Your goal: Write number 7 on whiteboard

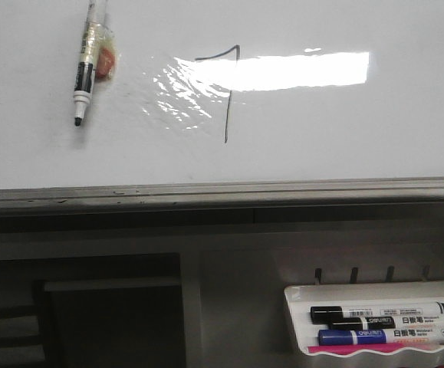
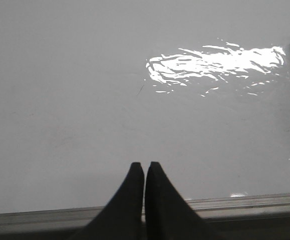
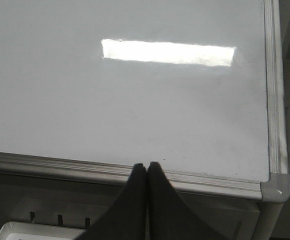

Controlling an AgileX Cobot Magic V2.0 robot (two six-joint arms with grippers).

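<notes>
- Near the middle of the whiteboard [image 1: 344,138], in the front view, you have the number 7 [image 1: 226,92] already drawn: a short wavy top stroke joined to a long downstroke, partly crossing the bright light reflection [image 1: 283,71]. By the look of it, the writing itself is done.
- Up at the left of the board, a marker [image 1: 86,69] lies with its dark tip pointing down toward the grey bottom rim [image 1: 222,192], well apart from the figure. Something orange and taped clings to its barrel; it may be a grip aid, but the view is too blurred for you to be sure.
- Below the rim, at the right, a white tray [image 1: 298,307] holds spare markers [image 1: 383,326], kept off the writing surface.
- Your left hand [image 2: 145,166] is clenched with nothing between its tips, which sit pressed together over the bare board just above the rim.
- Your right hand [image 3: 147,166] is likewise clenched and empty, its tips over the rim close to the board's right corner [image 3: 275,187], with the tray edge showing beneath.
- Neither hand holds the marker, so both arms read as parked low along the bottom edge, clear of the figure.
</notes>
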